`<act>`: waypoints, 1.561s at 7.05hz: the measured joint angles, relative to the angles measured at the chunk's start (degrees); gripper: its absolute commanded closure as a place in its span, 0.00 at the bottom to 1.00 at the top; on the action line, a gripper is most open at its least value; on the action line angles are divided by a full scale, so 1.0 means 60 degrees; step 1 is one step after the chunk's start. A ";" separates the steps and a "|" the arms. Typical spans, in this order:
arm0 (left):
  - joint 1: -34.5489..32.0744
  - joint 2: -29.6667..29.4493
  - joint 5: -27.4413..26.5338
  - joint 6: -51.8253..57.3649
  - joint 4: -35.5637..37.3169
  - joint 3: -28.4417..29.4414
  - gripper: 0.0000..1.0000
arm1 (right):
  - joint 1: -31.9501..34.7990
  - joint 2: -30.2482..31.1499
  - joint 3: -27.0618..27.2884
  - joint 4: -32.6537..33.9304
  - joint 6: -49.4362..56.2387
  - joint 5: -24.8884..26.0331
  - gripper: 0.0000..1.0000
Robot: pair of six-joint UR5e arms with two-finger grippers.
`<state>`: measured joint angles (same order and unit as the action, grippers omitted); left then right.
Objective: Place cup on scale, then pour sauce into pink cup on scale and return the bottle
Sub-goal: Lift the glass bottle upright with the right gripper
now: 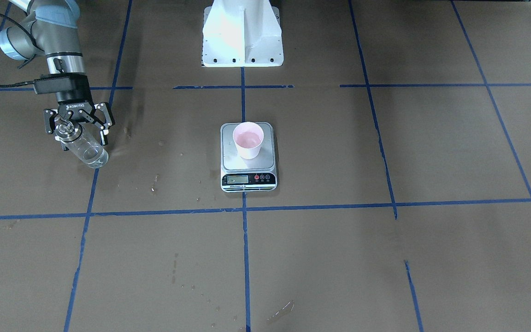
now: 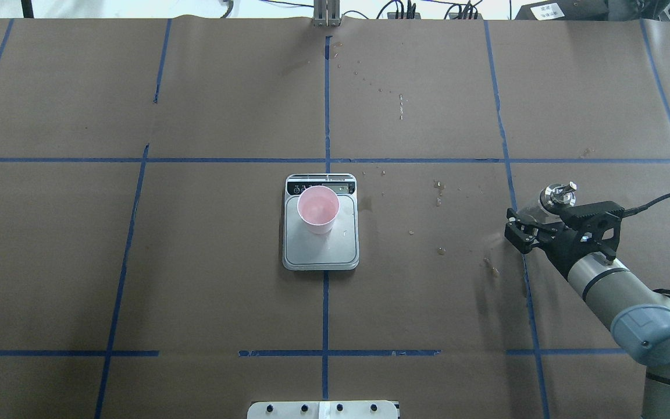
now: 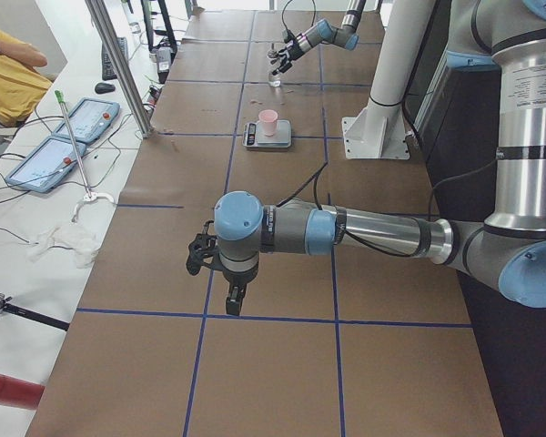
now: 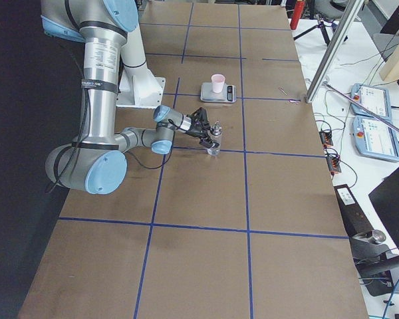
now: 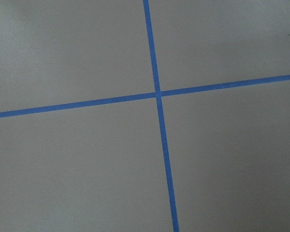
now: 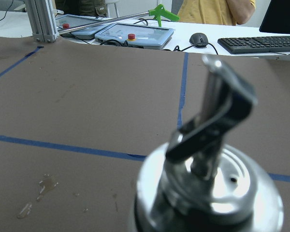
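- The cup (image 1: 248, 140) is standing upright on the scale (image 1: 225, 157), toward the display end of the steel platform; so the first step is looking done.
- The bottle (image 1: 85, 150) is standing on the table (image 1: 339, 258), well apart from the scale on the robot's right side; its cap and spout are pointing up.
- The right gripper (image 1: 80, 131) is hanging around the bottle's top with its jaws spread wide; the fingers are flanking the neck, and as far as the front view shows they are not pressing on it; the claw is gripping nothing.
- The right wrist view is showing the silver cap and spout close beneath the camera.
- Whether sauce is lying in the cup I cannot tell; the pink inside is giving a faint sheen, but the liquid is colourless and the scale's display is too small to read.
- My judgement: either the pour is over and the bottle is sitting back at its place, or the grasp is only about to begin; these pictures are not deciding between the two.
- The left gripper (image 3: 220, 278) is hovering over the table far from the scale; it is showing only in the side view, so I cannot tell whether it is wide or closed; its wrist camera is showing only blue tape lines (image 5: 157, 94).
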<state>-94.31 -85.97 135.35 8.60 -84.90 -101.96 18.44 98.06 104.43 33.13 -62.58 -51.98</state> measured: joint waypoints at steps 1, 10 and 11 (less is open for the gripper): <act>0.0000 0.0021 0.0000 0.0001 0.0000 0.0000 0.00 | 0.0034 -0.0028 -0.0035 0.0000 0.0029 0.0004 0.07; 0.0000 0.0085 0.0005 0.0000 0.0000 -0.0022 0.00 | 0.0372 -0.0097 0.1179 0.0002 0.0636 0.0396 1.00; 0.0000 0.0099 -0.0002 0.0001 0.0000 -0.0006 0.00 | 0.0493 -0.0180 0.1531 0.0040 0.1132 0.0369 1.00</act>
<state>-94.31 -85.38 135.34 8.61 -84.90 -102.00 21.40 96.98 113.62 33.37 -55.79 -49.77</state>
